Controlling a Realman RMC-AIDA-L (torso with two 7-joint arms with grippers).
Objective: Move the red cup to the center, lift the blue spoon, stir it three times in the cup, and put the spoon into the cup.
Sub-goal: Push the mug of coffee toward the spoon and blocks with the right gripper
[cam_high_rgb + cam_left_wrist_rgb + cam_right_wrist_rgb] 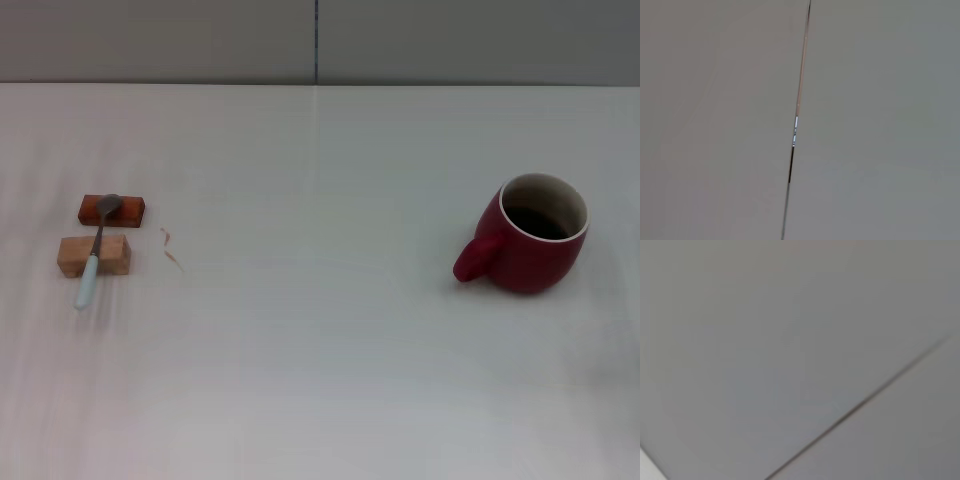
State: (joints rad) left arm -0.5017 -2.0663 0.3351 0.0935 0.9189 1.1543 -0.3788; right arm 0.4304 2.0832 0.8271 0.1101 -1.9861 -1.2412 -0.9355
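Observation:
The red cup (530, 238) stands upright on the right side of the white table (320, 330) in the head view, its loop handle pointing toward the left and front. Its cream inside holds something dark. The blue spoon (96, 252) lies at the far left, its grey bowl resting on a reddish wooden block (112, 210) and its neck across a pale wooden block (94, 256), with the light-blue handle end pointing toward the front. Neither gripper shows in any view. Both wrist views show only a grey wall panel with a seam.
A small orange-brown scrap (171, 250) lies on the table just right of the blocks. A grey wall (320, 40) with a vertical seam runs along the table's far edge.

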